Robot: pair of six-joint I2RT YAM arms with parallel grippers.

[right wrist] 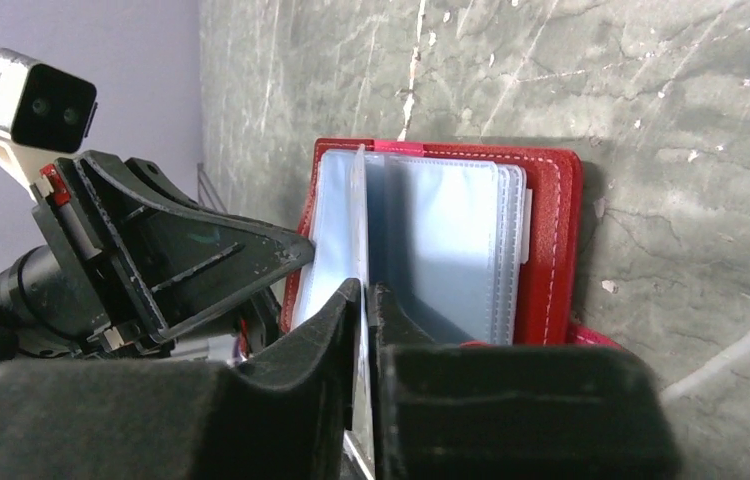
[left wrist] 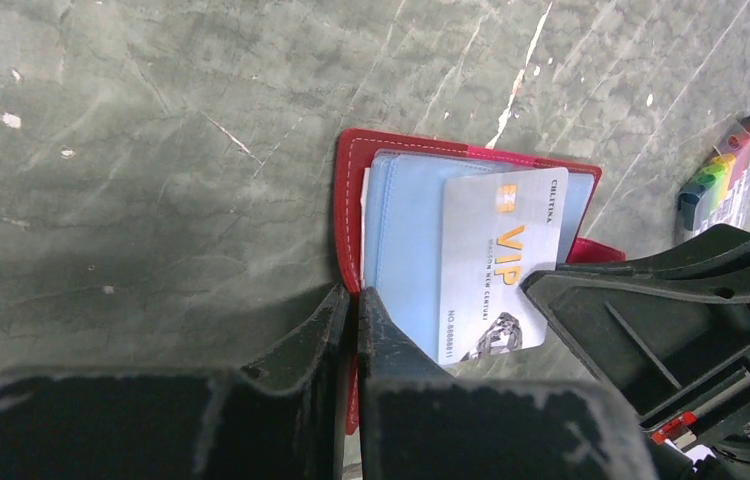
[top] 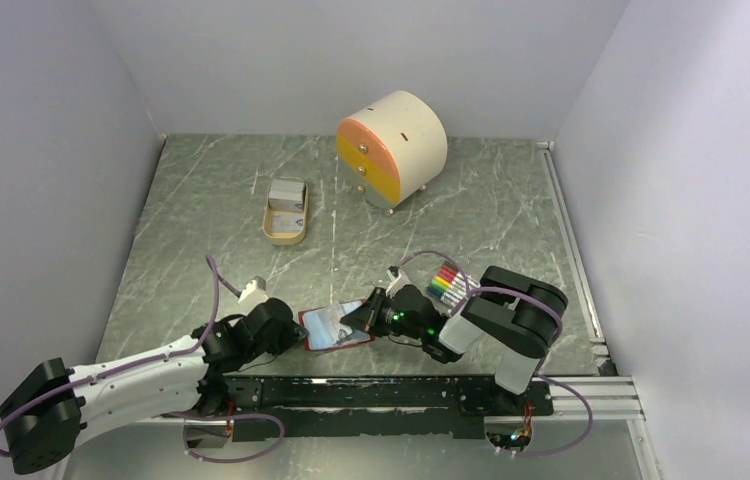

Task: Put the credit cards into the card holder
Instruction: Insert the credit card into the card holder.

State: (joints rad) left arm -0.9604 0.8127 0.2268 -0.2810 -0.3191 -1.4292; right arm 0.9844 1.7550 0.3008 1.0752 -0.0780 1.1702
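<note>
Top external: rainbow sticks (top: 448, 283) near right tool (top: 355, 318), tray (top: 284, 228) beyond.

Plain pale lavender walls (top: 41, 150) enclose a dark green, marble-patterned table (top: 211, 190) under soft, even light.

Large word: "VIP" in gold, on the silver credit card (left wrist: 496, 260) just beside the left gripper (left wrist: 354, 300) fingertips.
Card's far end: a small dark word, roughly "CHLTINA"; letters uncertain.
Card's near end: "NO." followed by digits, mostly 8s.
Line beside "VIP": too small to read.
</note>
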